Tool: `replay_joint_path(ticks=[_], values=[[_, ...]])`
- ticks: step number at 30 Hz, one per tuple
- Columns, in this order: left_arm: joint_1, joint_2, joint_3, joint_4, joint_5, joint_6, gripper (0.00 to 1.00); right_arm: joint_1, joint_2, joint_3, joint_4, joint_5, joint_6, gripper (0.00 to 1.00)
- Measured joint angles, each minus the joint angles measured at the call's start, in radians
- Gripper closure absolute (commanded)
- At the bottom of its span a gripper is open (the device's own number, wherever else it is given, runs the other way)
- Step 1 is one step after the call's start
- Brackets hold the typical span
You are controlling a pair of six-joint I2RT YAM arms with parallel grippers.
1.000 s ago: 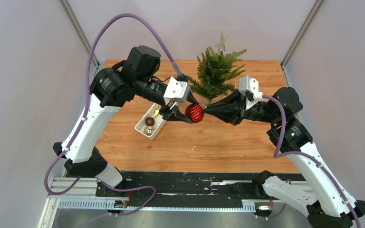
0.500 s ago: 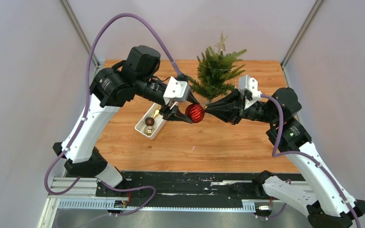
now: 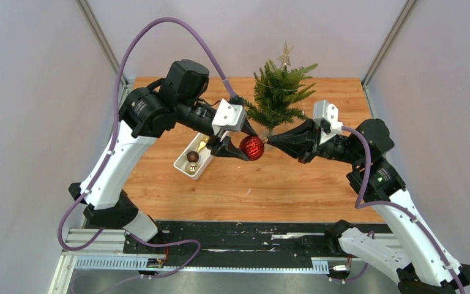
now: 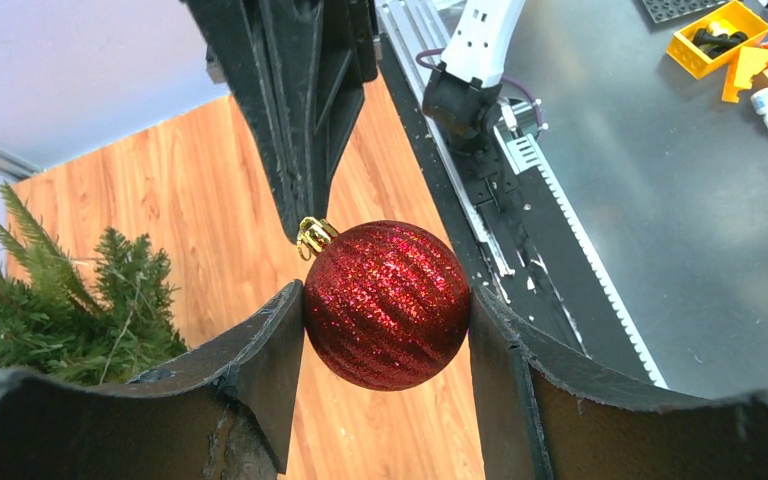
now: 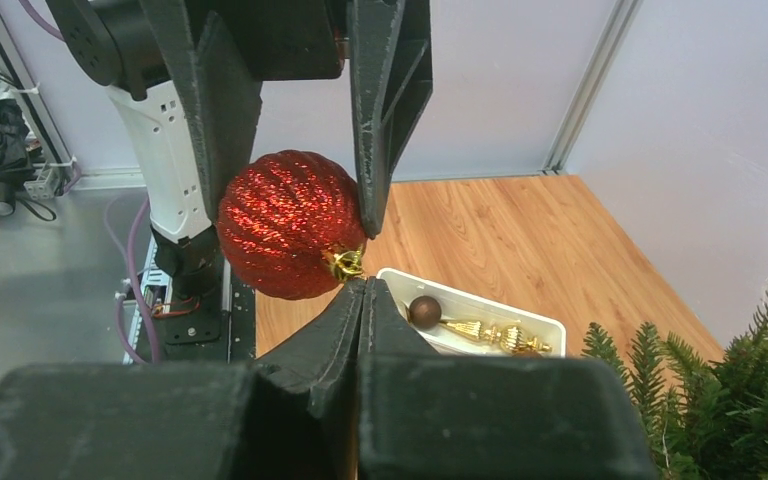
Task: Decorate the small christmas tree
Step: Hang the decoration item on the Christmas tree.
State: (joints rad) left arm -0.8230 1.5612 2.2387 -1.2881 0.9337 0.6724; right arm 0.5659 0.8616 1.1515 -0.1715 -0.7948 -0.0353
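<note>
Top external view: a wooden table (image 3: 281, 184) with two robot arms reaching in from the near edge. The small christmas tree (image 3: 278, 92) stands upright at about 12 o'clock on the table, near the far edge, with a pale star (image 3: 286, 54) on its tip.

Just below the tree, toward the table's middle, the left gripper (image 3: 246, 145) holds a red glitter ball (image 3: 252, 147) off the table, one finger pressed on each side of it. The right gripper (image 3: 269, 142) comes in from 3 o'clock of the ball.

In the right wrist view, the right gripper's two fingers are pressed flat together, and their tips sit right at the ball's gold cap (image 5: 343, 263). Whether they nip the cap's loop cannot be made out.

At 9 o'clock of the ball, a white tray (image 3: 183, 166) lies on the wood. It holds a small brown ball (image 3: 193, 157) and a long gold ornament (image 5: 485, 332).

In the left wrist view, green tree branches show at 9 o'clock, apart from the red ball.
</note>
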Motion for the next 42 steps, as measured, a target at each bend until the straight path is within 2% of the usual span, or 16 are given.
replay_joint_path(ticks=[29,38,42], values=[[0.000,-0.016,-0.063,0.069,-0.143,-0.043,1.00,-0.007,-0.074,-0.026,-0.077,0.229,-0.036,1.00],[0.000,-0.016,-0.104,0.103,-0.242,-0.032,1.00,-0.007,-0.018,-0.025,-0.065,0.335,-0.002,1.00],[-0.009,-0.019,-0.116,0.111,-0.337,0.061,1.00,-0.010,0.045,-0.011,-0.066,0.378,0.016,1.00]])
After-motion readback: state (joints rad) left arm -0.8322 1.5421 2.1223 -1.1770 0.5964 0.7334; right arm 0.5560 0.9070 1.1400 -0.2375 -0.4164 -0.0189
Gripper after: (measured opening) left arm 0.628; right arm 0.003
